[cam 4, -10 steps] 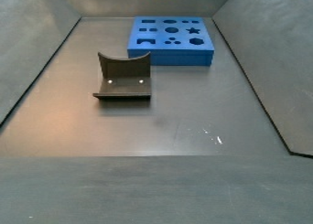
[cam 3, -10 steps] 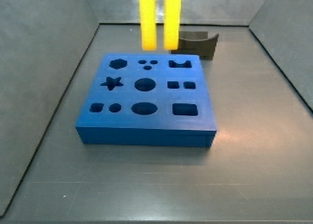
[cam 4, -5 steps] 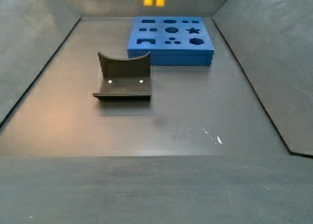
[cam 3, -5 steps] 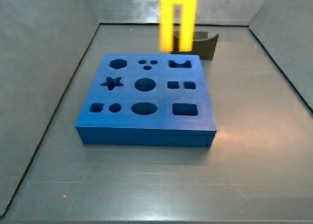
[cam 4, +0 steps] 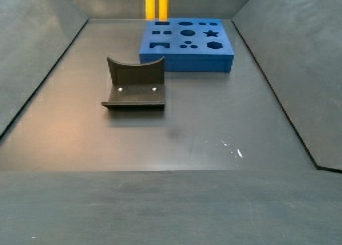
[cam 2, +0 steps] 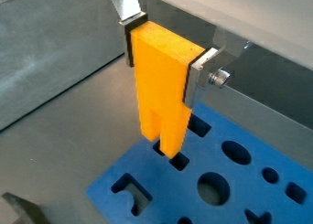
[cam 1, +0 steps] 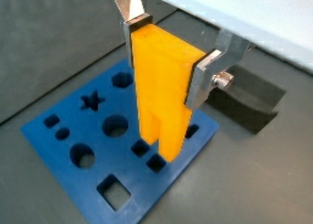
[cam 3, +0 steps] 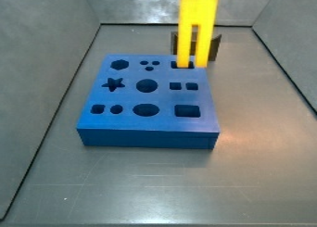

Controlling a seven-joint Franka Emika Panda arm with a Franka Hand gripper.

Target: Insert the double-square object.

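Yellow plastic, upright: the double-square object (cam 1: 166, 95) hangs with its long axis vertical, slab end up, two prongs pointing down. The gripper (cam 1: 169, 54) has its silver plates pressed on the two narrow side edges of the slab near the top, so it is clamped on the piece; both wrist views show this. The gripper itself is out of frame in both side views, where only the yellow piece (cam 3: 197, 27) shows, coming down from the upper edge.

Below it lies the blue block (cam 3: 148, 99) with its cut-out holes, on the grey floor (cam 4: 174, 129). In a side view the prong tips end just above the block's far right corner, close to the pair of small square holes (cam 3: 183, 85). In a wrist view the prongs (cam 2: 169, 136) hang over the block's edge region, with a dark hole showing right under the tips. Whether the tips already touch the block's top I cannot tell.

The fixture (cam 4: 134, 85) stands well apart from the block, nearer the middle of the floor.

Judgement: the coming move turns on lining the two prongs up over the paired square holes, then going straight down along the piece's long axis. Any tilt or sideways offset would likely catch a prong on the hole rim.
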